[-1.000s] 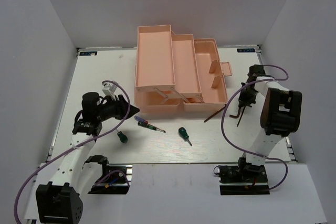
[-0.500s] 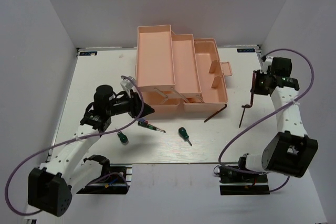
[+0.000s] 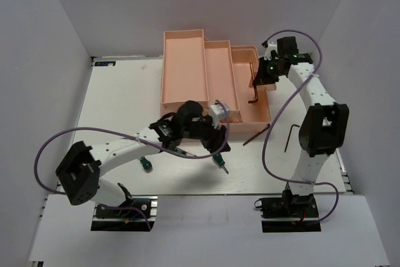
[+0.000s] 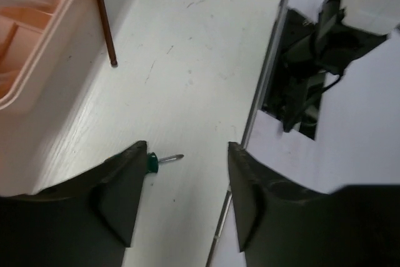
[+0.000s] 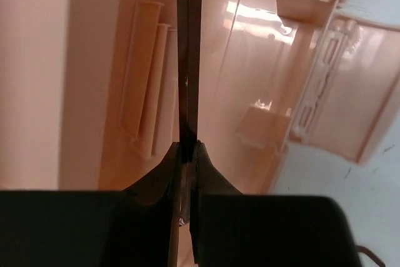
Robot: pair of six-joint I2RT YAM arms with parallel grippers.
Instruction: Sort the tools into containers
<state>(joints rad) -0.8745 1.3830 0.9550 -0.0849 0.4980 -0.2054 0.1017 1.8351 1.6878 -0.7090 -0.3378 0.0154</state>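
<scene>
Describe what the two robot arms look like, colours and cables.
The left arm and right arm have white links, black joint housings and looping purple cables. The left tool and right tool have black wedge-shaped fingers. Green lights mark the right wrist.

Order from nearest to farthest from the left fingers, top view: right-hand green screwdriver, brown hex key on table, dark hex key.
1. Green screwdriver, just beside the left fingers.
2. Brown hex key, to their right.
3. Dark hex key, farthest right.
</scene>
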